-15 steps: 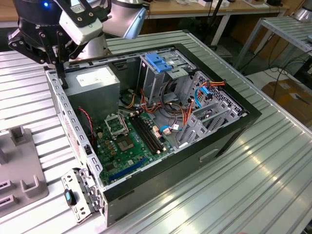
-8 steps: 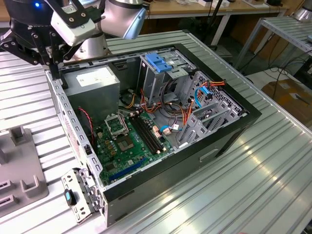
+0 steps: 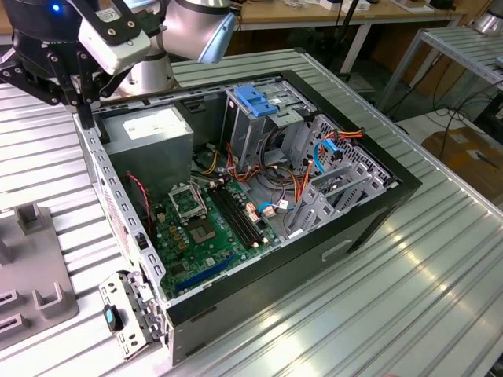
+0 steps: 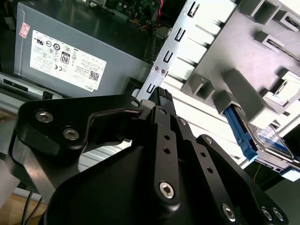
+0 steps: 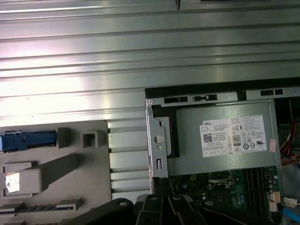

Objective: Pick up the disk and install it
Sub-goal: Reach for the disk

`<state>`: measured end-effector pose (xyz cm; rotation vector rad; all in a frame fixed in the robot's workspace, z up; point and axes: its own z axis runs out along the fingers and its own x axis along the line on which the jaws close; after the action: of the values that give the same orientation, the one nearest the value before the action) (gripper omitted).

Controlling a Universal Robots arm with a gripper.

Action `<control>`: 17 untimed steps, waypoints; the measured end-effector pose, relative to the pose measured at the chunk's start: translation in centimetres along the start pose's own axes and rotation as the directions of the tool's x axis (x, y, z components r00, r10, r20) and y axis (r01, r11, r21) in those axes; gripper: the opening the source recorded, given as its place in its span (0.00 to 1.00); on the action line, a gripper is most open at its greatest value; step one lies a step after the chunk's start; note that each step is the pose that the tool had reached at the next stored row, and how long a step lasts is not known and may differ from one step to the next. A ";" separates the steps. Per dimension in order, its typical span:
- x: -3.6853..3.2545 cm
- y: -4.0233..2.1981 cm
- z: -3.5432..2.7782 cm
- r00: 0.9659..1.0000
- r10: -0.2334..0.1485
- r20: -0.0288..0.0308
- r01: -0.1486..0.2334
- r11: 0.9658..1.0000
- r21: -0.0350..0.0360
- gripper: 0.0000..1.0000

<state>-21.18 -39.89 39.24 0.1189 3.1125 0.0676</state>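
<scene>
Disk (image 4: 268, 139) judged rigid, fairly heavy, shock-sensitive; best gripped across its blue rails (image 4: 238, 132); claw (image 4: 161, 93) closed on nothing.

White printed sticker (image 5: 234, 136) on grey power-supply box (image 5: 187, 159)

A grey block of the holder (image 4: 220, 56) hides part of the disk (image 4: 268, 139) in the second wrist view, and the picture's edge cuts off the rest. In the first wrist view its blue rail (image 5: 28, 140) is cut off too. The gripper (image 4: 161, 95) covers what lies under it. The bits on the green board (image 3: 200, 228) are too small to tell, maybe chips.
</scene>
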 end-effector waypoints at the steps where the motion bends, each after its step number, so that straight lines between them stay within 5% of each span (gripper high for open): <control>1: 0.05 0.00 0.00 1.000 0.000 0.000 0.000 1.000 0.000 0.11; 17: 0.34 -0.02 -0.01 1.000 0.000 0.000 0.000 1.000 0.000 0.11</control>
<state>-21.52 -39.89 39.24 0.1188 3.1125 0.0676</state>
